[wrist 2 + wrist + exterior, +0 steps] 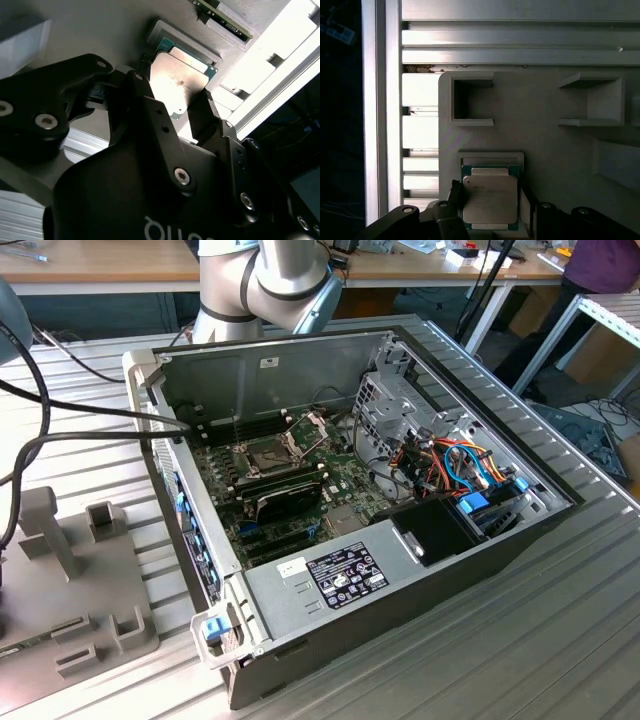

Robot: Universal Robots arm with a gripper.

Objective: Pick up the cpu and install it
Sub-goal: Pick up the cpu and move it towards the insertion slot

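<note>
cpu [490, 192]: flat in its holder [545, 150], directly between the fingers [456, 197] of the spread gripper [490, 202], one at each opposite edge.

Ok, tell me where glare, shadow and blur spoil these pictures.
Second wrist view: glare washes out the cpu top, and the tool looms dark and soft up close. First wrist view: the cpu is evenly lit, the aluminium rails blown bright. Exterior view: the computer case interior is shaded.
</note>
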